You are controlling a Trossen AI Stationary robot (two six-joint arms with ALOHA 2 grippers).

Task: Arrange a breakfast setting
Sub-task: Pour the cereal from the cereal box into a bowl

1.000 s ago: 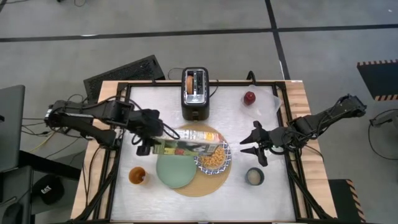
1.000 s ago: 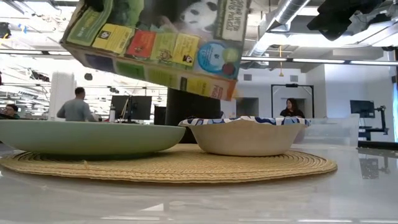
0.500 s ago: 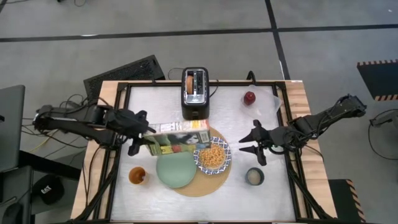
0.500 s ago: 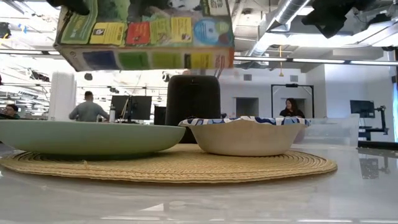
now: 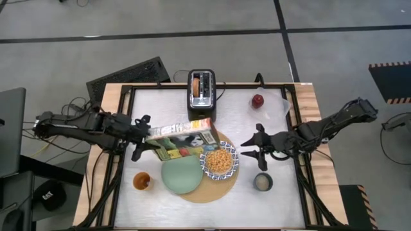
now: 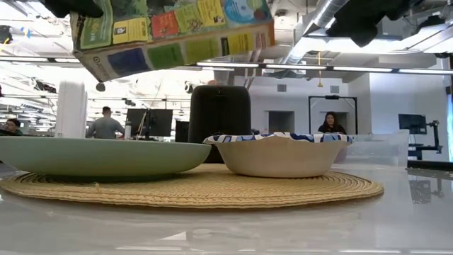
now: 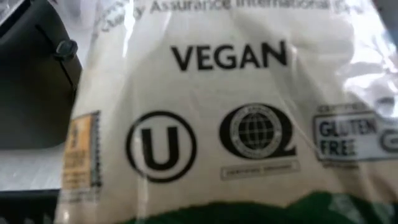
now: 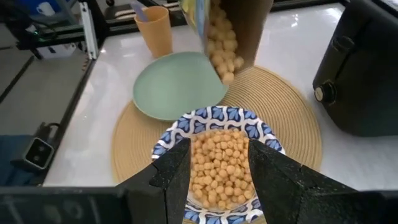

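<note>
1. The blue-and-white patterned bowl (image 8: 219,152), full of round cereal puffs, sits on the round tan woven mat (image 5: 221,186), beside the pale green plate (image 5: 180,176).
2. The left gripper (image 5: 142,138) is clamped on the panda-printed cereal box (image 5: 183,136), held on its side above mat and plate, open mouth showing puffs.
3. The right gripper (image 5: 252,149), jaws apart, hovers just beside the bowl.
4. Risk: further tilt could spill puffs onto plate or mat; the box might knock the black toaster (image 5: 201,97).
</note>
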